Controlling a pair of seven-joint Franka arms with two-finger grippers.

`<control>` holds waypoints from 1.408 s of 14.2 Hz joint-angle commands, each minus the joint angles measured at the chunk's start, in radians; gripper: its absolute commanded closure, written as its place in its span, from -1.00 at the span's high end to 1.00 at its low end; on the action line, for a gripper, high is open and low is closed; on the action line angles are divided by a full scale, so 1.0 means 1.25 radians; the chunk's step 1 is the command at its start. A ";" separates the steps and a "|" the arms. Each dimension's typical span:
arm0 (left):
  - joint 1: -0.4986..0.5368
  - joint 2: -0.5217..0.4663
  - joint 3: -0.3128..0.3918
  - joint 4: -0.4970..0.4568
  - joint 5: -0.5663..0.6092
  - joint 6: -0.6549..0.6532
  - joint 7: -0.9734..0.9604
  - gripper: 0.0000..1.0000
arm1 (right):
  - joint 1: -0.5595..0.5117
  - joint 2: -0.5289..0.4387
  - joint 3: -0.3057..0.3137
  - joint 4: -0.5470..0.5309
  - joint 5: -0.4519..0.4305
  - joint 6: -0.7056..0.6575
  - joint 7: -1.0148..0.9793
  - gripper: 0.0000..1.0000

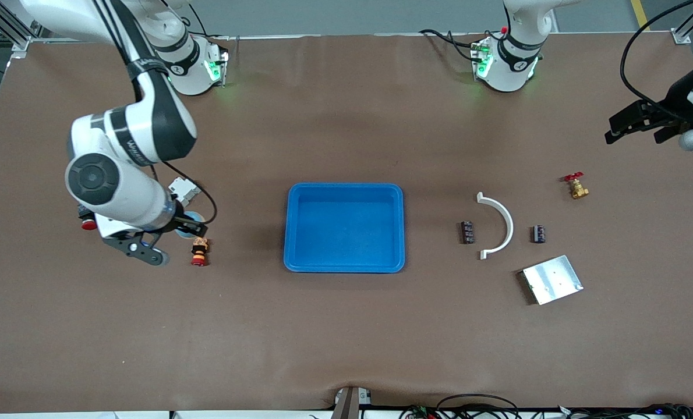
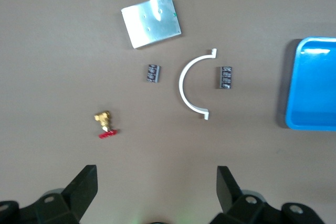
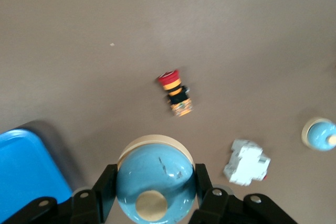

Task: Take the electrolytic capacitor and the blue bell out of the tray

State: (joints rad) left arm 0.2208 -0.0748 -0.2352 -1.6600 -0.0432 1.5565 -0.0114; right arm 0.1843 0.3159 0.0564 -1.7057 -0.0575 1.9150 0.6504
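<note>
The right gripper (image 1: 189,228) (image 3: 155,188) is clamped tight on a blue bell (image 1: 187,223) (image 3: 157,169), one finger on each side of the dome, with the pale knob facing the wrist camera. It hangs over the right arm's end of the table, just above a red-capped emergency-stop button (image 1: 199,252) (image 3: 176,95) that lies on its side. The right wrist view also shows a white switch block (image 3: 247,163) and a second blue bell (image 3: 320,134) resting on the table nearby.

The left gripper (image 1: 637,125) (image 2: 155,192) waits in the air over the left arm's end, its fingers spread wide with nothing between them.

The table is covered in brown. A blue tray (image 1: 291,227) (image 2: 310,85) (image 3: 26,166) sits at its middle. Toward the left arm's end a white curved bracket (image 1: 501,224) (image 2: 184,85) lies between two small dark parts: the capacitor (image 1: 467,232) (image 2: 226,77) nearer the tray and the other capacitor (image 1: 538,233) (image 2: 152,73). A metal plate (image 1: 551,279) (image 2: 152,22) lies nearer the front camera, and a brass valve (image 1: 576,187) (image 2: 104,121) with a red handle lies farther from it.
</note>
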 commanded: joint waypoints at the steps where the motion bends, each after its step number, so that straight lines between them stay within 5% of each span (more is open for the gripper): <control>1: -0.013 0.024 -0.034 0.073 0.029 -0.035 -0.014 1.00 | -0.047 -0.096 0.014 -0.143 0.004 0.067 -0.073 -1.00; 8: -0.004 0.030 -0.032 0.076 0.036 -0.036 -0.015 1.00 | -0.113 -0.136 0.013 -0.244 0.004 0.160 -0.209 -1.00; 20: 0.005 0.016 -0.024 0.039 0.036 -0.013 -0.015 1.00 | -0.156 -0.105 0.011 -0.308 0.004 0.317 -0.210 -1.00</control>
State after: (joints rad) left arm 0.2326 -0.0363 -0.2693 -1.5955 -0.0163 1.5321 -0.0249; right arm 0.0203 0.1959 0.0558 -2.0512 -0.0574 2.2733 0.4025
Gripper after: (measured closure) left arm 0.000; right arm 0.361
